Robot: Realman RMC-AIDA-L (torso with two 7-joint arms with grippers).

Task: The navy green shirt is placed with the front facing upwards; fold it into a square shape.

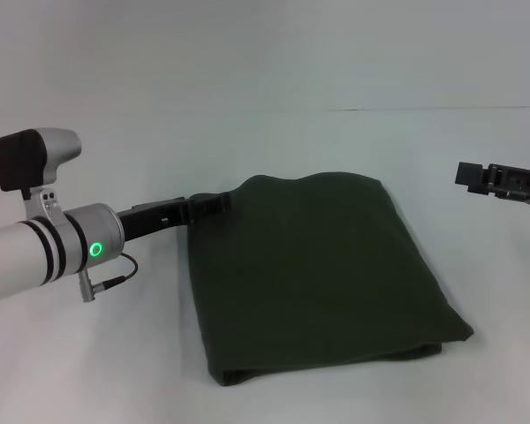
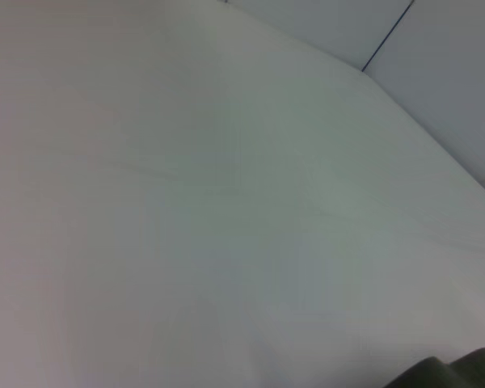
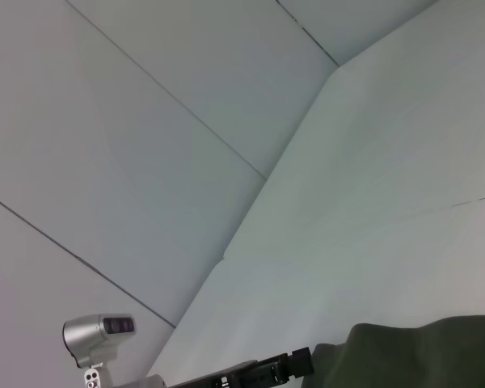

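The navy green shirt (image 1: 314,278) lies folded into a rough square on the white table, plain green side up, no lettering showing. My left gripper (image 1: 208,207) reaches in from the left and meets the shirt's far left corner; the right wrist view shows this left gripper (image 3: 284,366) right at the cloth's edge (image 3: 420,356). A dark corner of the shirt (image 2: 461,372) shows in the left wrist view. My right gripper (image 1: 477,177) hangs at the right edge of the head view, off the shirt and apart from it.
The white table (image 1: 88,371) runs on all around the shirt, with a thin seam line (image 1: 424,109) far behind. Pale wall panels (image 3: 145,162) stand beyond the table.
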